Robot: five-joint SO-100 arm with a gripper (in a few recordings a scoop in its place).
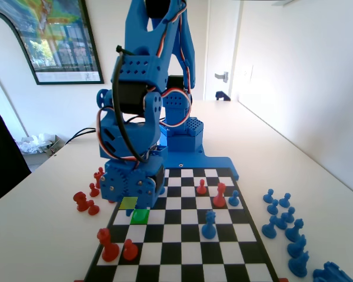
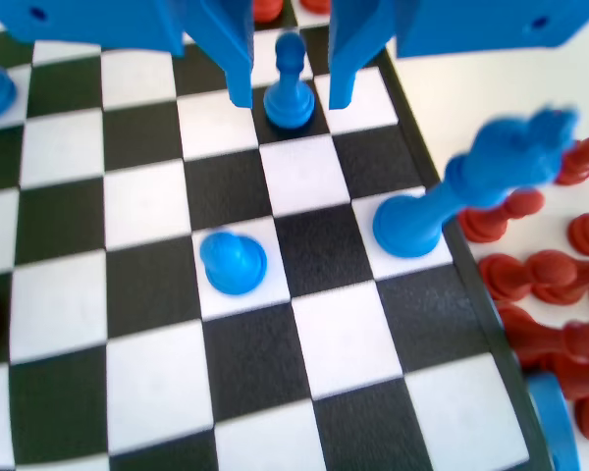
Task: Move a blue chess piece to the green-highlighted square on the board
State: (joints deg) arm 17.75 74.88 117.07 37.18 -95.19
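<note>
White bench point(image 1: 317, 170), chequered board point(image 2: 157, 383) on it. End effector point(image 2: 291, 96) low over board, jaws apart, blue chess piece point(image 2: 290, 90) standing upright between them on a black square, no visible contact. Fixed view: that spot is the green-highlighted square point(image 1: 140, 215) just in front of arm, yellow square point(image 1: 128, 203) beside it. Red pawns point(image 2: 545, 280) off board edge.
</note>
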